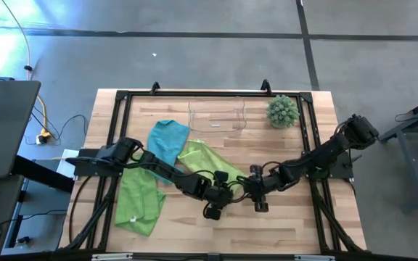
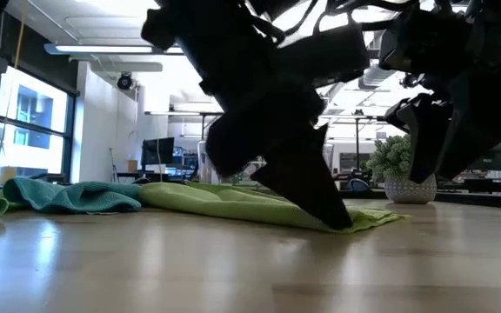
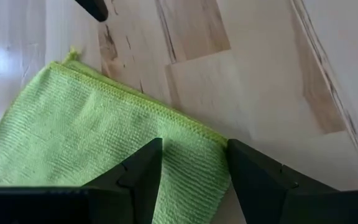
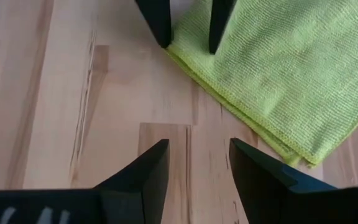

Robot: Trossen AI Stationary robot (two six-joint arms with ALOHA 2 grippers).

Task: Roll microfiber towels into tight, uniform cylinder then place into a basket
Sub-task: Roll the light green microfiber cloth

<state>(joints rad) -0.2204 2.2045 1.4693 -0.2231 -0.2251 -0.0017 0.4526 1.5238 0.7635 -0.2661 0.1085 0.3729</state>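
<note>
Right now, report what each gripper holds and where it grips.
Nothing is held. The left gripper stands open over the lime green towel edge; the right gripper is open above bare table.

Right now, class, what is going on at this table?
Both arms are working on the middle green towel, which lies flat on the table, not yet rolled. The left gripper stands open over its near edge, fingers straddling the hem. The right gripper is open over bare wood just beside that corner. A teal towel and another green towel lie unrolled; the basket holds no towel.
</note>
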